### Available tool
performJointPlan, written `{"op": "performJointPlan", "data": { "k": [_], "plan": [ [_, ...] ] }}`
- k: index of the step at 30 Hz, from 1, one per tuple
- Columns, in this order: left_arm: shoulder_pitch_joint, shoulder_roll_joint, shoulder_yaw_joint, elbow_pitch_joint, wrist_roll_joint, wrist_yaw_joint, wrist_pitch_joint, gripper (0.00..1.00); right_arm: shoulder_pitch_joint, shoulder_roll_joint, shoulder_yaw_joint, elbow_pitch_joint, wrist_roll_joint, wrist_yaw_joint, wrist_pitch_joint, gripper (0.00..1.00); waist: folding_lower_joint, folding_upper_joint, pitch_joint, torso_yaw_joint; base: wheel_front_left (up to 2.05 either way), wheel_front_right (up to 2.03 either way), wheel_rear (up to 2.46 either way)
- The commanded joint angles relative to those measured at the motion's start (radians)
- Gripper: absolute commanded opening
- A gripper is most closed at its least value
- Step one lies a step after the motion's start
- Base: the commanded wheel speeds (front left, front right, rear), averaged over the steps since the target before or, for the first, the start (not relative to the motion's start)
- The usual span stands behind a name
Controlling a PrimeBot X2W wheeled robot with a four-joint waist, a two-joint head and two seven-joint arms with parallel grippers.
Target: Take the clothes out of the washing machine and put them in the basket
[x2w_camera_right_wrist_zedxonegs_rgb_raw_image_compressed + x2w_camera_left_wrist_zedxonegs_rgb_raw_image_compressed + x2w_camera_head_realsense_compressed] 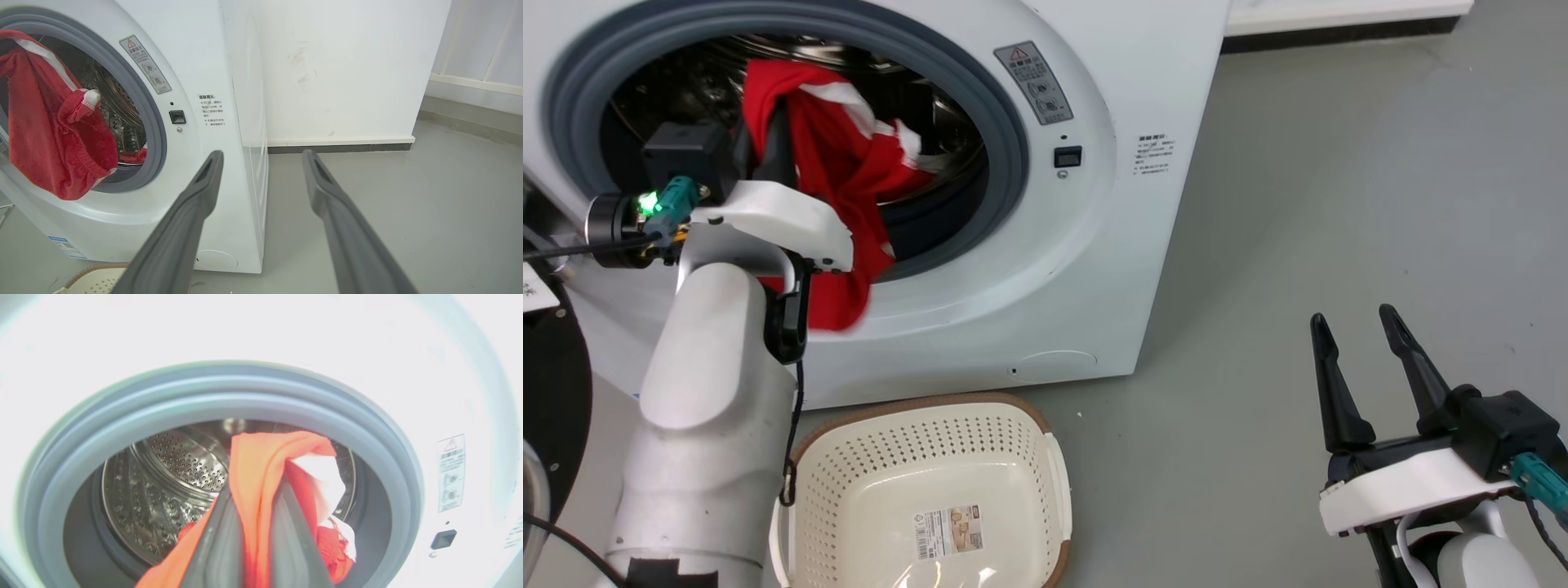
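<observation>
Grey floor [1339,204] runs back to a white wall [347,61], and the white washing machine [1094,269] stands on it, its grey door ring [1005,163] facing me. My left jaws are up in that mouth and clamped on the clothes [849,180]. A red garment with white stripes is pinched between the two dark fingers [220,539] and drapes down from them over the ring's lower lip. Beyond the jaws is the perforated steel drum [171,469], and a little more red lies low in it (same piece or another, I cannot tell). The basket [915,404] sits on the floor below my left jaws, close to the machine's front, its label [947,531] showing. My right jaws are spread wide and empty, over the floor well to the right of the machine.
</observation>
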Motion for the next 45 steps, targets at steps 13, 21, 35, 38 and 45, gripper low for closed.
{"op": "performJointPlan", "data": {
  "k": [13,21,35,38,45],
  "plan": [
    [0.246,-0.056,-0.02,-0.324,0.01,0.022,0.002,0.0,0.062,0.002,-0.034,-0.049,-0.012,-0.001,0.033,1.0,0.0003,-0.0001,-0.059,0.054,0.0,0.0,0.0],
    [0.486,-0.078,-0.017,-0.425,-0.014,0.075,0.035,0.0,0.072,0.002,-0.023,-0.078,-0.021,-0.001,0.056,1.0,0.0003,-0.0001,-0.049,0.075,0.0,0.0,0.0],
    [0.527,-0.12,-0.026,-0.221,-0.077,0.087,0.001,0.0,-0.023,0.002,0.013,-0.13,-0.029,-0.001,0.056,1.0,0.0003,-0.0001,0.176,0.063,0.0,0.0,0.0],
    [0.496,-0.123,-0.024,-0.154,-0.08,0.079,-0.002,0.0,-0.048,0.002,0.02,-0.132,-0.027,-0.001,0.053,1.0,0.0003,-0.0001,0.234,0.05,0.0,0.0,0.0],
    [0.382,-0.129,-0.029,-0.001,-0.064,0.044,-0.003,0.0,-0.115,0.002,0.031,-0.139,-0.025,-0.001,0.039,1.0,0.0003,-0.0001,0.384,0.018,0.0,0.0,0.0]
  ]
}}
